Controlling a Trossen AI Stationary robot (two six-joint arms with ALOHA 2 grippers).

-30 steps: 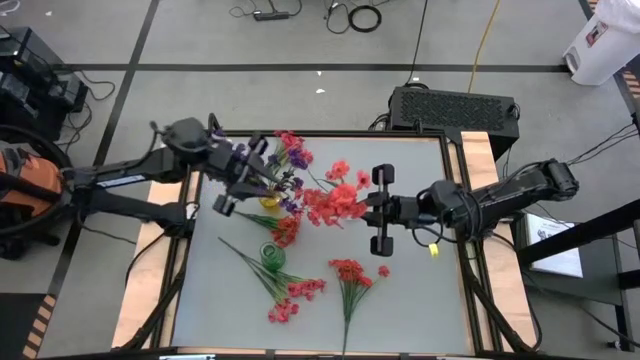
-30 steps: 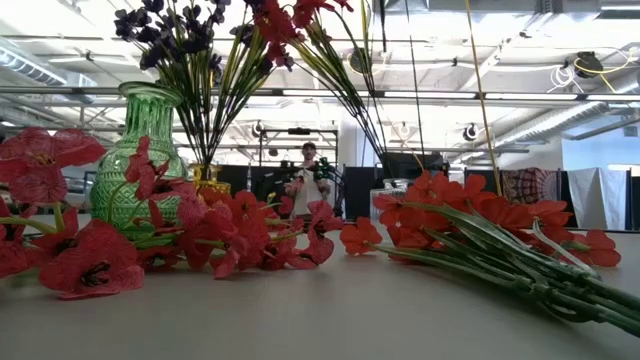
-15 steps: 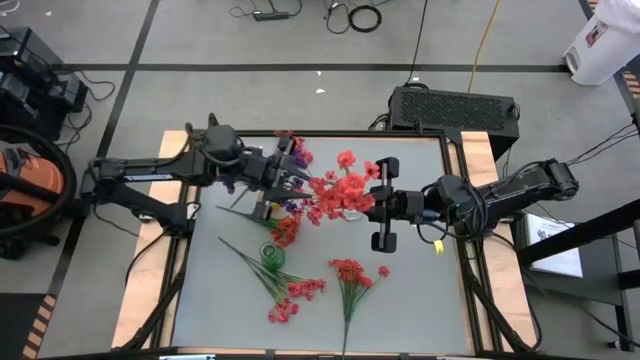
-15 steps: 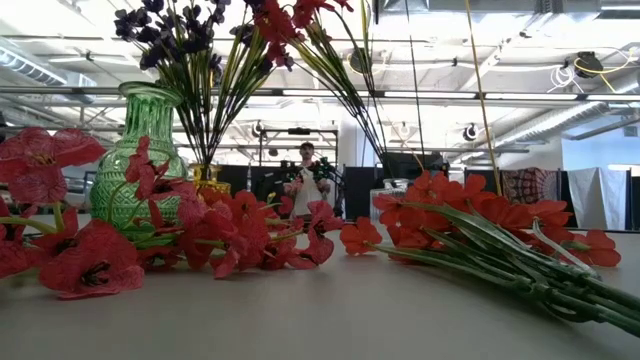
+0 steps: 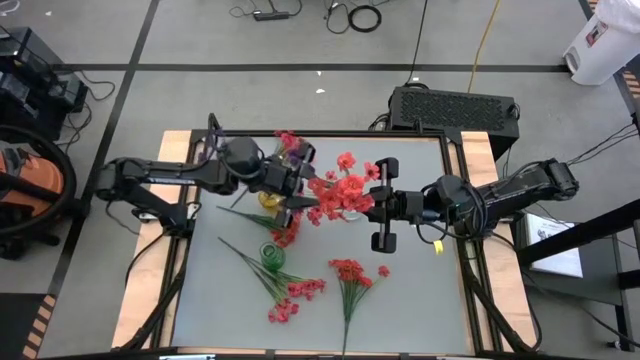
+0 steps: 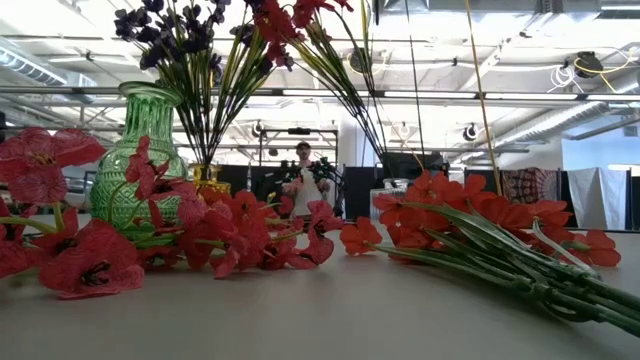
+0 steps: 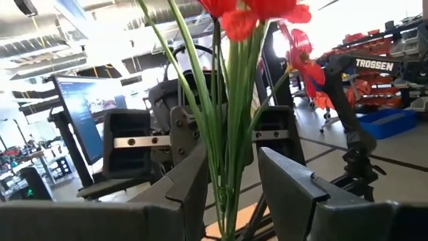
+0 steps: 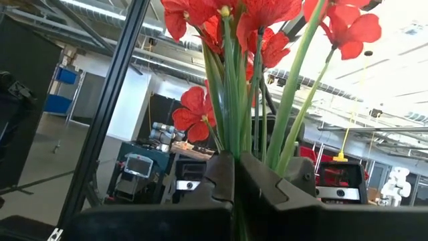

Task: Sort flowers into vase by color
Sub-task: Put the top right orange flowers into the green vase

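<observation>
Your right gripper (image 5: 372, 205) is clamping its jaws on a red sprig (image 5: 342, 192) above mid-tabletop (image 5: 420, 290), while your left gripper (image 5: 300, 198) is straddling the same stems, jaws apart. Beyond them, the green vase (image 6: 140, 160) is standing among loose red flowers (image 6: 215, 235). Releasing before the left jaws close could be dropping the sprig.

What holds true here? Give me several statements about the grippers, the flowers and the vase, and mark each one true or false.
1. The right gripper is shut on the stems of a red bunch. True.
2. The left gripper is closed tight with nothing between its fingers. False: the fingers stand apart, with green stems of the red bunch between them.
3. Red sprigs lie on the table. True.
4. The green vase lies on its side. False: it stands upright.
</observation>
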